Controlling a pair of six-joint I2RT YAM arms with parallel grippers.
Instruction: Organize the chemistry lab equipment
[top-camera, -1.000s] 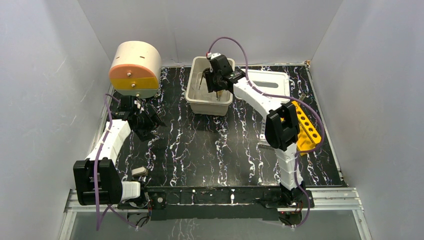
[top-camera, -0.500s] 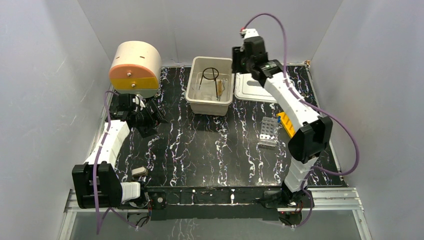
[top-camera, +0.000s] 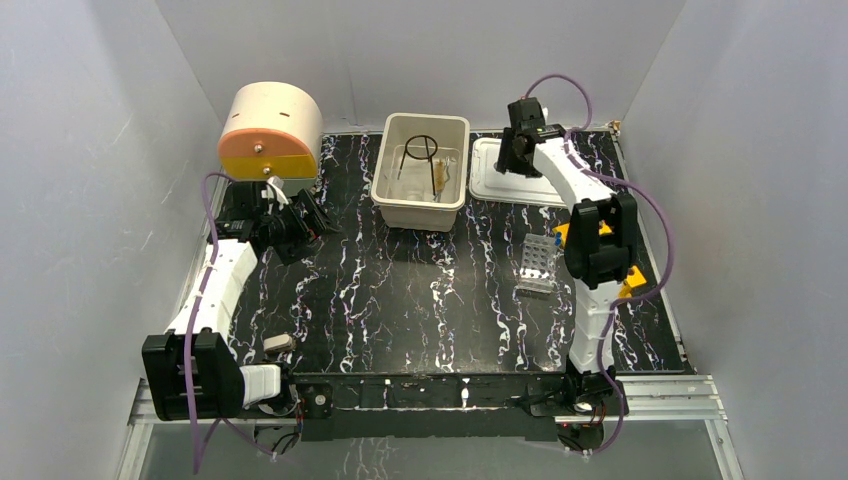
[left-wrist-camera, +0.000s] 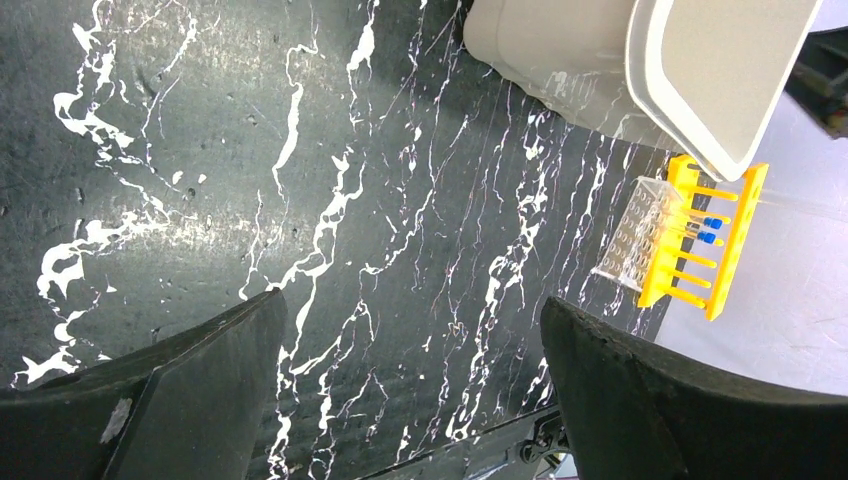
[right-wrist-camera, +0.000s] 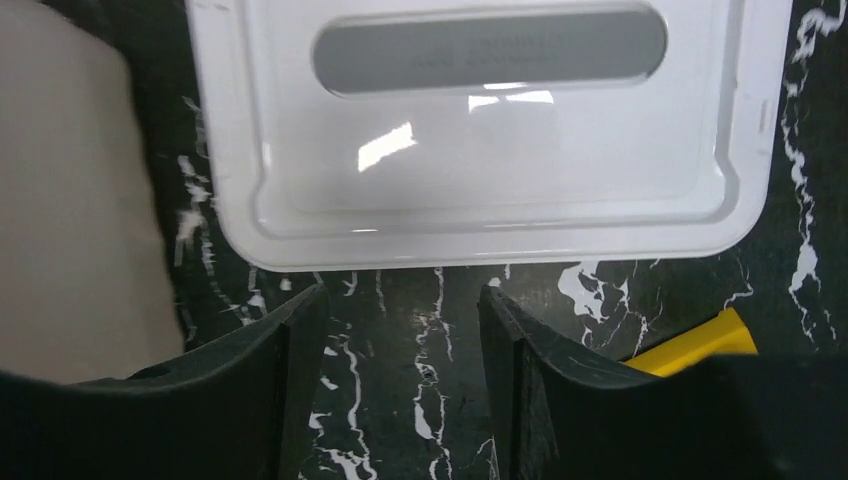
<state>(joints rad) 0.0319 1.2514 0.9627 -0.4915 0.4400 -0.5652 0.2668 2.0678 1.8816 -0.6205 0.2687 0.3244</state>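
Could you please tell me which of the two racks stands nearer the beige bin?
The clear holed plastic rack; the yellow tube rack sits just beyond it, farther to the right.

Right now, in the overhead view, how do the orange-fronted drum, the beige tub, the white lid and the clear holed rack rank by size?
1. The drum and tub: too alike to rank.
2. The white lid, partly hidden by the right arm.
3. The clear holed rack, smallest.
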